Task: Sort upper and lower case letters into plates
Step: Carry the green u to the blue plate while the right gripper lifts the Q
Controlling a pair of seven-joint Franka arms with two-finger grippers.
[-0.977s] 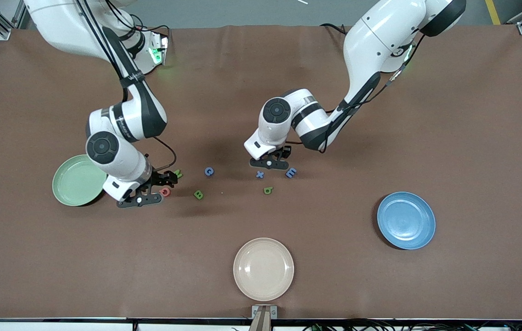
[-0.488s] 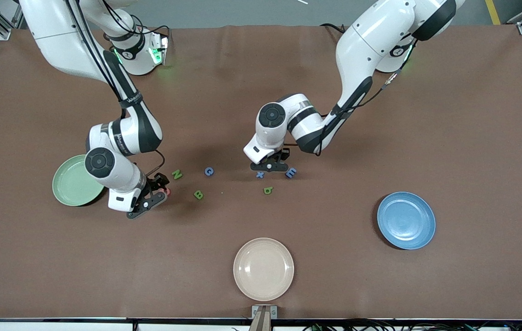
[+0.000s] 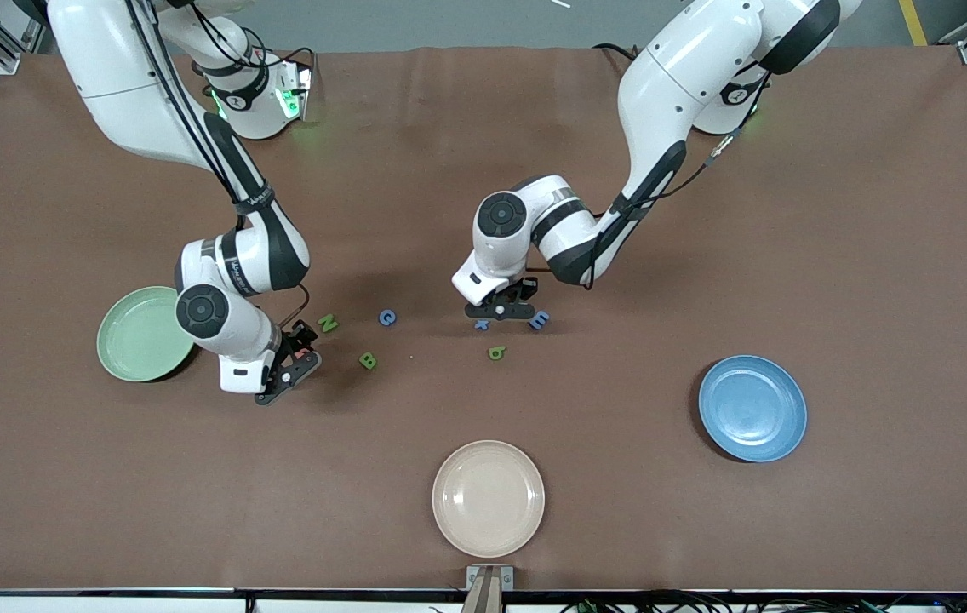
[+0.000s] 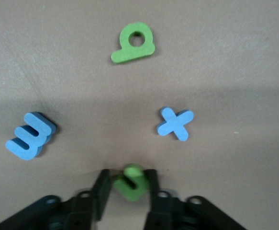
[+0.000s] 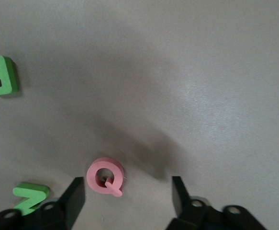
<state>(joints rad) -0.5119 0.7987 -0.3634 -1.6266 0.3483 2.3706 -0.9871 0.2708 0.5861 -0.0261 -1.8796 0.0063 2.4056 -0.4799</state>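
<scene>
Starting at the right arm's end of the table, the mint plate (image 3: 130, 340) lies bare. Beside it, the right gripper (image 5: 127, 191) is low over the table with its fingers spread wide. The pink Q (image 5: 106, 176) lies flat between them, close to one finger and not yet gripped. N (image 3: 328, 323) sits just beside it, and B (image 3: 368, 361) and C (image 3: 387, 317) lie farther toward the middle.

At the middle, the left gripper (image 4: 128, 175) is pinching the small green curved letter (image 4: 132, 184) at table level. The x (image 3: 481, 324), m (image 3: 539, 320) and b (image 3: 496, 352) lie close around it, b nearest the camera.

The blue plate (image 3: 752, 409) lies well apart toward the left arm's end. The cream plate (image 3: 488, 498) lies nearest the camera.

The letters look light, chunky and stiff, probably foam. They are best taken across their flat side edges. Being so small, they could tip or skid if the fingers close off-centre. N crowds the Q, and x and m crowd the curved letter, so a neighbour may get nudged.
</scene>
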